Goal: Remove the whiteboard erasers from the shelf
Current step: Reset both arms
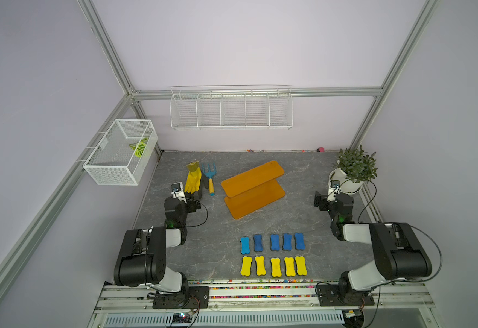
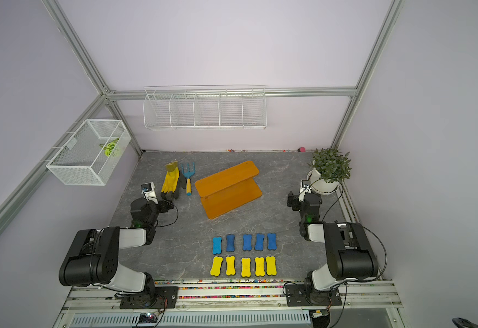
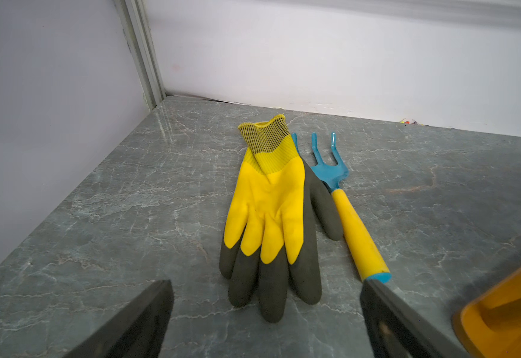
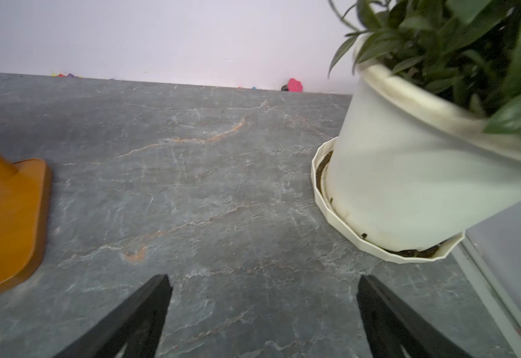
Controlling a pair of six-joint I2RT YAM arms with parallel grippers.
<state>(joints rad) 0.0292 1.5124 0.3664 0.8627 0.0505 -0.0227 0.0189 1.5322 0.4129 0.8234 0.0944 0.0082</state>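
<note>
The table (image 1: pixel 192 250) is a grey, marble-veined slab. It is boxed in by pale lilac walls and an aluminium frame (image 1: pixel 331 92).

The orange two-tier shelf (image 1: pixel 253 188) stands near the middle of the table, set at an angle, and its boards show only bare orange. All ten whiteboard erasers lie flat on the table in front of the shelf, toward the arm bases. They form a row of five blue erasers (image 1: pixel 274 242), with a row of five yellow erasers (image 1: pixel 275 267) just beyond it, farther from the shelf.

To the left of the shelf lie the yellow-and-black work gloves (image 1: pixel 193 179), with a blue hand rake (image 1: pixel 210 177) between them and the shelf. The left gripper (image 3: pixel 265 286) hovers by the glove fingertips with its jaws spread wide and nothing between them.

To the right of the shelf, a potted plant (image 1: pixel 354 167) sits in a white pot on a saucer. The right gripper (image 4: pixel 262 280) is near the pot over bare stone, its jaws equally wide and holding nothing.

On the back wall behind the shelf hangs a white wire basket (image 1: pixel 231 109) with five compartments. On the left wall, a mesh basket (image 1: pixel 120 152) holds a green leaf (image 1: pixel 139 148). A small pink object (image 1: pixel 320 149) lies where the table meets the back wall.
</note>
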